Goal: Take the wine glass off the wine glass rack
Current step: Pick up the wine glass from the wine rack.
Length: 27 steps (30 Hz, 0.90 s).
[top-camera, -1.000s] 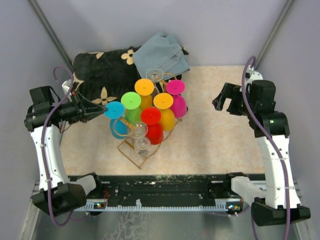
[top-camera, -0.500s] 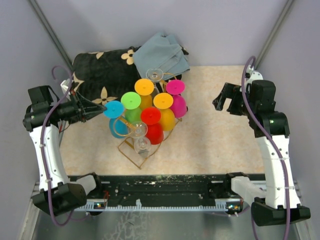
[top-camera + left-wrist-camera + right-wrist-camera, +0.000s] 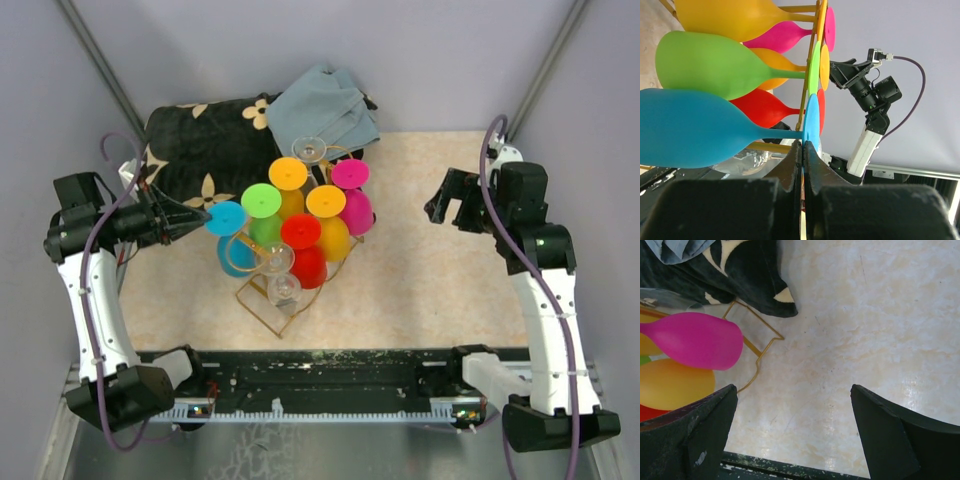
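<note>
Now at the rack. Found the left claw [image 3: 205, 214] pressed fully together, its tip at the rim of the foot of the blue wine glass [image 3: 228, 220]. Checked from the left wrist view: both fingers [image 3: 790, 165] meeting in a thin seam right under that blue foot; could not tell whether pinching the rim or only touching it. Found the blue wine glass hanging bowl down at the left end of the gold wire rack [image 3: 262, 305], foot on top.

Counted five more coloured ones hung beside it: green glass [image 3: 262, 201], orange glass [image 3: 288, 174], yellow glass [image 3: 326, 201], red glass [image 3: 301, 232], pink glass [image 3: 350, 174]. Logged two clear glasses [image 3: 285, 290] as well, one at the near end, one at the far end.

Located the rack on the beige table [image 3: 430, 290], left of centre, just in front of a black flowered cushion [image 3: 200, 150] with a grey-blue cloth [image 3: 320, 110] on it.

Found the right claw [image 3: 447, 205] spread wide, holding nothing, over the table well to the right of the rack. Saw from the right wrist view the pink glass and a corner of the rack's base off to the left.
</note>
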Available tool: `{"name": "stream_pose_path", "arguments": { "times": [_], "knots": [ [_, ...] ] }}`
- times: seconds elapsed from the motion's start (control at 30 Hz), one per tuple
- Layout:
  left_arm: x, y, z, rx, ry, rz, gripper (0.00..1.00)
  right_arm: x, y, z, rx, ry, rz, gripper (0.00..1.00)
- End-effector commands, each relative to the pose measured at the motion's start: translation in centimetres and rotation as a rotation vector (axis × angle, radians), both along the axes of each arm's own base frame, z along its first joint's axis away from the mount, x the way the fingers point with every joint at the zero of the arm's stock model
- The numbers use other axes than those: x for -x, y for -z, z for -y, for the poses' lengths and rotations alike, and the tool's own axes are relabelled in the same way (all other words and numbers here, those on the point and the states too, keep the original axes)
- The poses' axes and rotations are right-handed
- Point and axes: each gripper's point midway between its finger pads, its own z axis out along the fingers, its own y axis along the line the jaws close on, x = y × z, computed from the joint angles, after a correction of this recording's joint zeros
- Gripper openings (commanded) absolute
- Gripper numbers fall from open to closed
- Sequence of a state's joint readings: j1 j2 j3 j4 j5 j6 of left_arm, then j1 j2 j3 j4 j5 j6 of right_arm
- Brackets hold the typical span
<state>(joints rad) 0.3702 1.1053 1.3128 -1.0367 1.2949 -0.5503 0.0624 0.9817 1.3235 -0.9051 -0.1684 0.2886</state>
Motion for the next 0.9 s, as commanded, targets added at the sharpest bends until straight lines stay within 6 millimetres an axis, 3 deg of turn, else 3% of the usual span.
{"name": "stream_pose_path", "arguments": {
  "times": [0.0, 0.57, 0.73, 0.87],
  "knots": [
    [-0.1, -1.2, -0.3, -0.017, -0.017, 0.037, 0.0, -0.5, -1.0, 0.3, 0.008, 0.004, 0.05, 0.96],
    [-1.8, -2.1, -1.2, -0.004, -0.019, 0.077, 0.0, -0.6, -0.8, 0.2, 0.003, 0.003, 0.051, 0.96],
    [-4.1, -3.9, -2.1, -0.045, -0.026, 0.196, 0.0, -0.9, -1.1, 0.0, -0.001, -0.004, 0.056, 0.96],
    [-7.6, -6.4, -3.6, -0.133, -0.035, 0.345, 0.0, -1.5, -1.9, -0.2, 0.0, -0.02, 0.067, 0.96]
  ]
}}
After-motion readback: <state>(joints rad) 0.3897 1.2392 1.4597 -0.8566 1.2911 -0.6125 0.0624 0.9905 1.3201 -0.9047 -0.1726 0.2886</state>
